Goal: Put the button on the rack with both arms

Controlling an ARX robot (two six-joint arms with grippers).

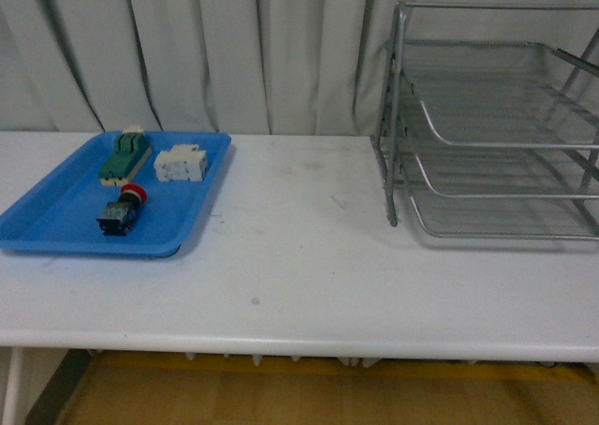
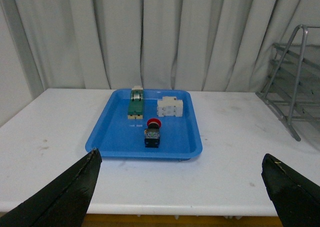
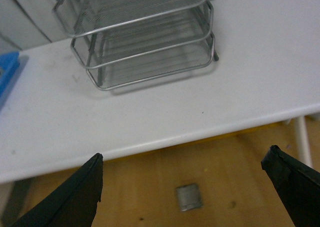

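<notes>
Zero steps completed: the button (image 1: pixel 122 210) has not been lifted, and nothing is seen on any tier of the rack (image 1: pixel 496 135).
Remaining: pick-up from the blue tray (image 1: pixel 56 214), carry across the table (image 1: pixel 299 266), probably a hand-over between arms, and set-down on a tier. All of it is judged undone.
Button: laid on its side inside the tray, close to the tray's front rim, red cap turned toward the tray's back. A green-and-cream block (image 1: pixel 124 156) and a white blocky part (image 1: pixel 181 163) are set behind it, apart from it.
Rack: stood well apart from the tray, off its right side, on the same table.
Left gripper (image 2: pixel 180 157): fingers spread wide, nothing held or touched — positioned short of the tray's front rim and aimed at the button.
Right gripper (image 3: pixel 185 154): fingers likewise spread wide and empty — positioned far from the tray, on the rack's side, before the table edge.
Front view: neither arm is shown.
</notes>
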